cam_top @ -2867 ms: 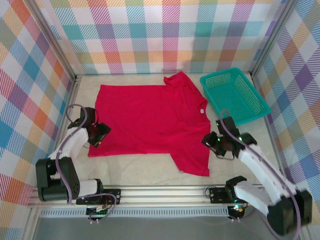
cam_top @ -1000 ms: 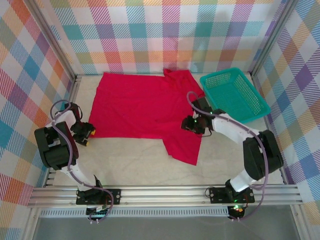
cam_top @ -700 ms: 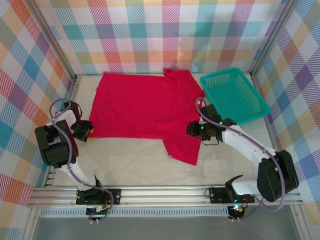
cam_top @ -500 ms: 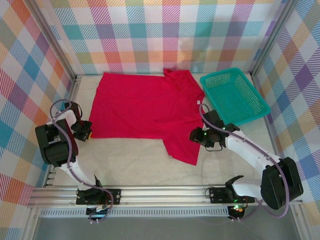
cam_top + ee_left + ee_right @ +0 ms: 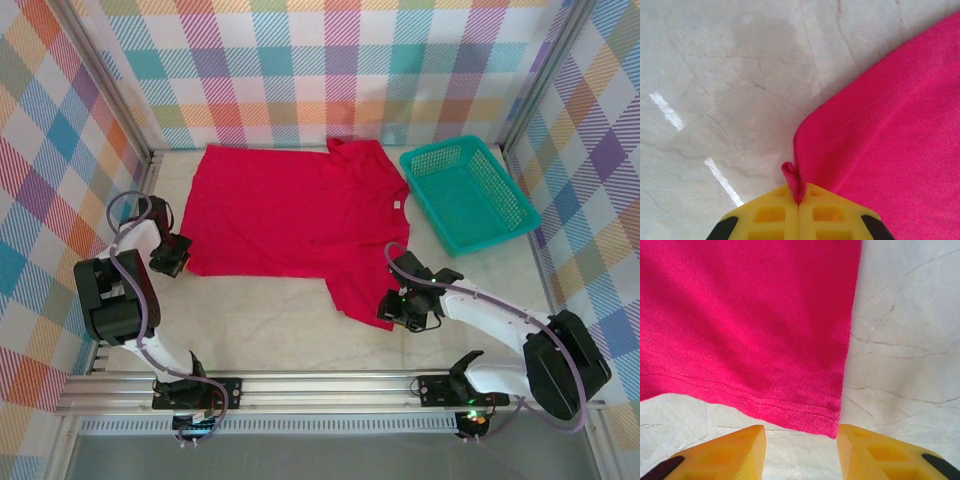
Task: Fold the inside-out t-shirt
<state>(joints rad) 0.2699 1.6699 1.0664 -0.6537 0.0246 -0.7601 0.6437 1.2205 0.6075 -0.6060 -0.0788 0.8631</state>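
- Your left jaws pinch a corner of the plain bright red cloth t-shirt, flat on the counter.
- Your right jaws are spread; its sleeve hem lies just ahead of them.

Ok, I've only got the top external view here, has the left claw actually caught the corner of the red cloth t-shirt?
Observer: Yes. On the left wrist camera the left claw is shut, with a small pucker of the plain red cloth t-shirt pinched between its yellow fingers.
Operator: And the right one?
Observer: The right claw is open. The corner of the double-stitched hem lies between its fingertips, not clamped.
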